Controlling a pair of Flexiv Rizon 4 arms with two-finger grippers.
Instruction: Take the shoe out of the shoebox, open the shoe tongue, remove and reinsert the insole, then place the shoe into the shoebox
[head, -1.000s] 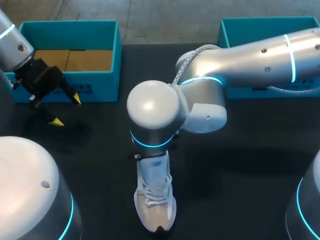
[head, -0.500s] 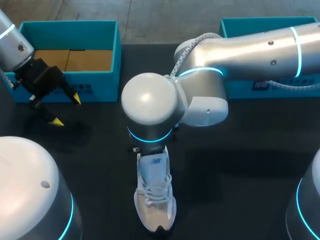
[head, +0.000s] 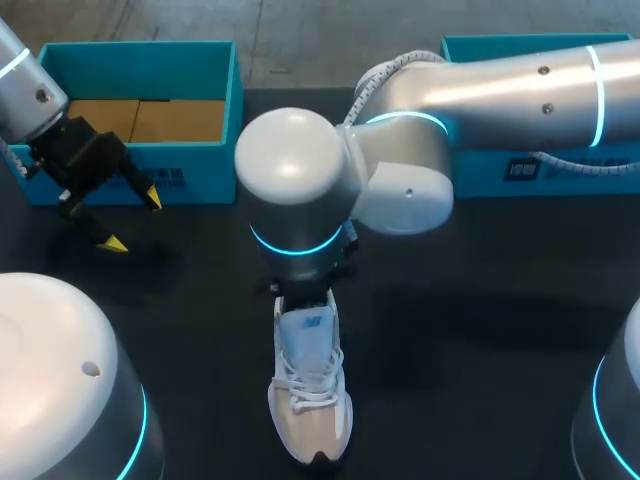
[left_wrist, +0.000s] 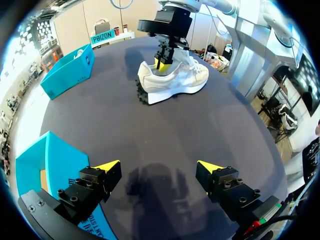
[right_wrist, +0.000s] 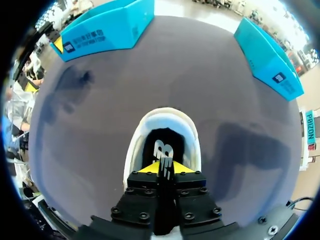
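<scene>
My right gripper (right_wrist: 159, 167) is squeezed closed, its yellow tips meeting right over the mouth of the shoe (head: 310, 400), at the tongue end of the opening. I honestly can't tell if a bit of tongue is pinched between the tips or nothing at all, since the fingers hide that spot.

The shoe is out of the box. It's a white sneaker standing on its sole on the black table (head: 480, 310), about mid-table, with the toe pointing back toward me and the heel end tucked under my right wrist. It's laced up. Looking down from the right wrist, the dark insole (right_wrist: 162, 145) with a white logo is lying inside the shoe.

My left gripper (head: 133, 220) is spread wide with nothing between the fingers. It hangs over the table just in front of the left teal shoebox (head: 140, 60), well apart from the shoe. That box shows brown cardboard inside. A second teal shoebox (head: 500, 45) sits at the far right, partly behind my right arm.
</scene>
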